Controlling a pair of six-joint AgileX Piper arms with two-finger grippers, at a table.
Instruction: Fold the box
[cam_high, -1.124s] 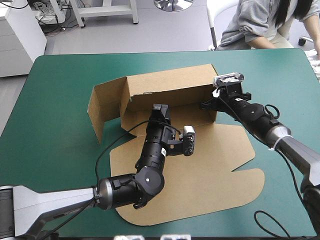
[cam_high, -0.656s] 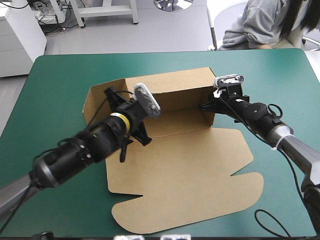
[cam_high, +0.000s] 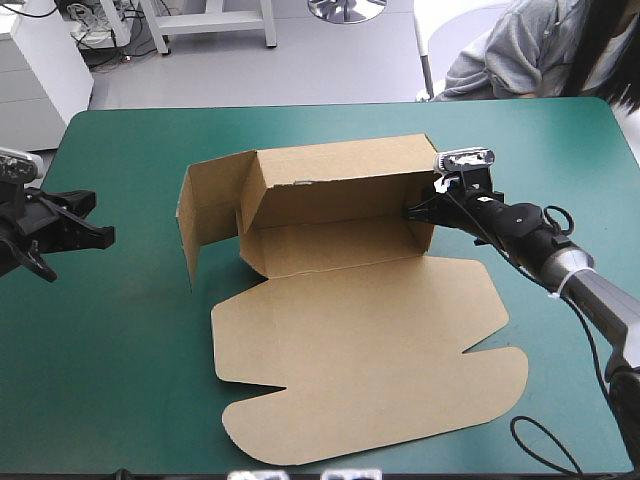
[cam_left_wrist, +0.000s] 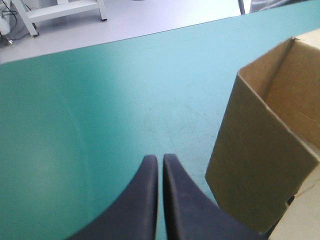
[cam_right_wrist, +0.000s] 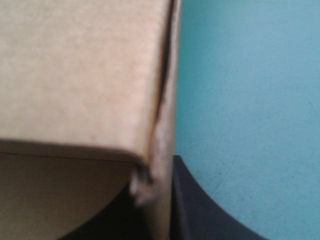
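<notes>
Box (cam_high: 340, 240) sits mid-frame in the high view. Its long axis runs left to right across the teal-green worktop (cam_high: 120, 340).

Nearest the camera, the lid panel (cam_high: 370, 350) lies flat and fills the lower centre. Behind it the back wall (cam_high: 340, 185) stands upright. The left end flap (cam_high: 210, 215) is raised but splays out toward the frame's left, untucked.

Left gripper (cam_high: 104, 236) is at the left edge of the frame at mid-height, well apart from the box and empty. In its wrist view the black fingers (cam_left_wrist: 145, 200) meet in a point over bare cover. The splayed flap lies ahead of them and off to one side.

Right gripper (cam_high: 418, 210) is centre-right, clamped on the right end wall (cam_high: 422, 234) at its upper corner. Its wrist view shows the board edge pinched between nearly closed fingers.

Judgement: the coming move turns on the splayed flap. It lies to the right of the left gripper, along the box's long axis. The left arm is the nearer one and free, while the right arm is occupied holding the opposite end. The left gripper would need to travel rightward and press the flap inward.
</notes>
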